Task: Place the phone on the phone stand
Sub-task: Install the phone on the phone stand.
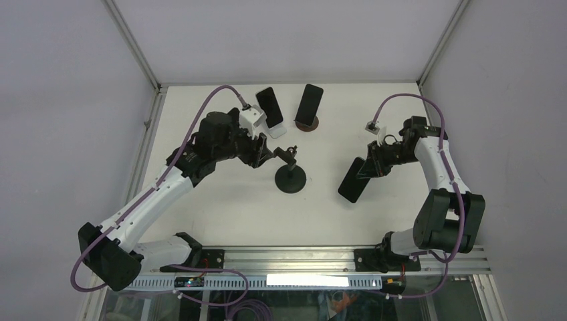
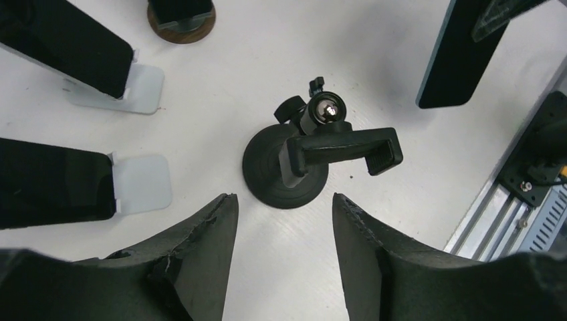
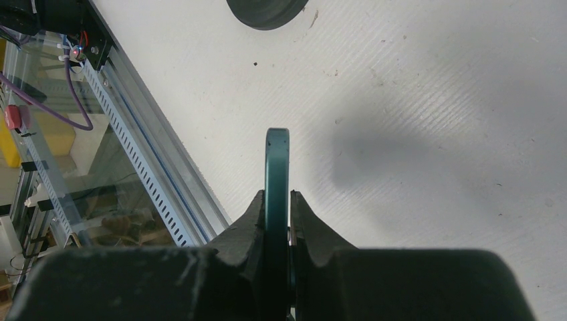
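Your left claw [image 2: 284,200] sits closest to its own lens, its two fingers [image 2: 200,254] standing apart with nothing between them. Left of this claw, note a dark phone [image 2: 47,180] leaning on a white holder [image 2: 142,192], with a second handset [image 2: 60,40] beyond it on a like holder. Ahead and left of the claw is a brown round base [image 2: 182,23]. Directly ahead of the finger gap, near but not touching, stands the black phone stand [image 2: 271,180] on its round foot, with its clamp bar on top. Further right, your right claw [image 1: 370,166] is clamped on the phone [image 1: 352,180], both fingers pressed against its flat faces. The handset juts forward from that claw, edge-on over the white table [image 1: 220,214], well apart from the stand.
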Motion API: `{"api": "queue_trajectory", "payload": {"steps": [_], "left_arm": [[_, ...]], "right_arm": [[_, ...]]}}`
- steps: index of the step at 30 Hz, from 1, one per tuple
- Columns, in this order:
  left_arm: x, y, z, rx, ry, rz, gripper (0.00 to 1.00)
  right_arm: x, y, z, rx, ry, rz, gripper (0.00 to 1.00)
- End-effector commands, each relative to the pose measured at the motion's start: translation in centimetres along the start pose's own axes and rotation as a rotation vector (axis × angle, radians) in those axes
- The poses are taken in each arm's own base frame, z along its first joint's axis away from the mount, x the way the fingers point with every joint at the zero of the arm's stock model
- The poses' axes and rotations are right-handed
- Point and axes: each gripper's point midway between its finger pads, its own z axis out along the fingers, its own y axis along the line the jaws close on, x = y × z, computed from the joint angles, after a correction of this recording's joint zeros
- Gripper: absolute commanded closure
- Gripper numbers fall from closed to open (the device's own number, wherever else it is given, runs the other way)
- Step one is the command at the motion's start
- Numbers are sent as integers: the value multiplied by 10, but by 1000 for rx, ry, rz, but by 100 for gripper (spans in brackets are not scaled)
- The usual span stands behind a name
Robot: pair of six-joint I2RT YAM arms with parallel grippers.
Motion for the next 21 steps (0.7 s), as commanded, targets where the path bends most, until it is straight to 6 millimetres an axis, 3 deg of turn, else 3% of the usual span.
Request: {"api": "queue_trajectory", "payload": {"steps": [1,9,18,21], "left_arm": [[5,-16,13,152,9,143,46],[4,-20,32,199,7,140,58],[3,-13,40,167,2,139,83],[2,-14,40,170,-1,136,98]], "right_arm": [[-6,7,-1,-33,-37,-6,100],[-6,6,-1,-30,-34,-3,100],[-6,6,-1,-32,-33,-1,100],[-6,6,-1,-32,-33,-1,100]]}}
